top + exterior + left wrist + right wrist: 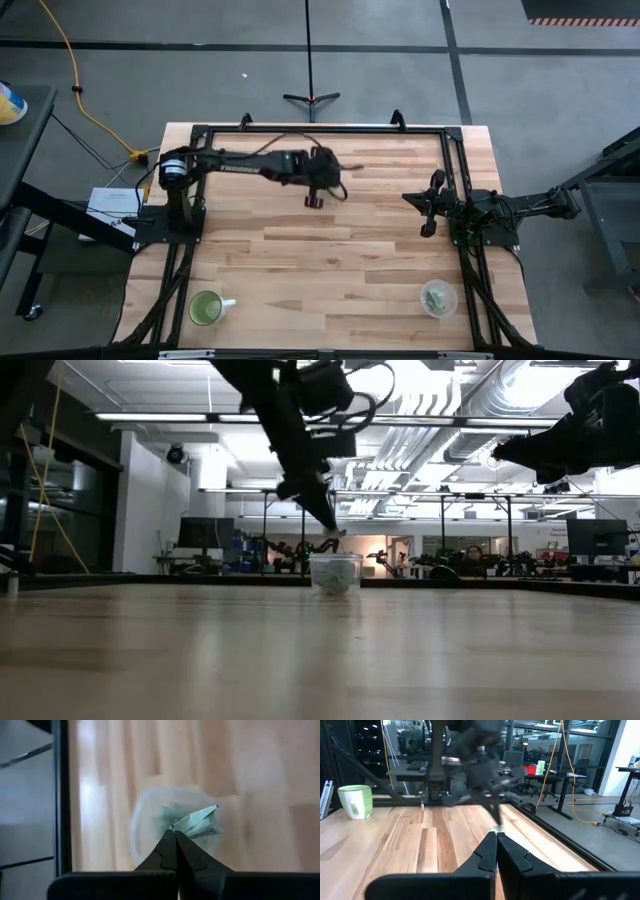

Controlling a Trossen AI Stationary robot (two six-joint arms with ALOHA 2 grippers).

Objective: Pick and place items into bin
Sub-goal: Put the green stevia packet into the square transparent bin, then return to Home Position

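Note:
My left gripper (pixel 314 200) is above the middle of the table, shut on a small pale green-and-white scrap (pixel 197 822). In the low view its fingers (pixel 322 510) slant down, with the scrap (pixel 337 536) at their tips. The bin is a small clear cup (pixel 452 300) standing on the table near the front right, with several green scraps (pixel 437 297) inside. A different clear cup shows in the low view (pixel 320 575) and, blurred, in the left wrist view (pixel 137 820). My right gripper (pixel 496 836) is shut and empty, waiting at the table's right side (pixel 428 228). My left gripper pinches one end of the scrap (pixel 178 826) between the free ends of its two fingers. The fingers slant downward. The rest of the scrap sticks out past the fingertips, lifted clear of the table.
A green mug with a white handle (pixel 207 308) stands near the front left and also shows in the right wrist view (pixel 356 801). A black frame (pixel 320 128) runs round the table's far and side edges. Bare wood lies between the arms.

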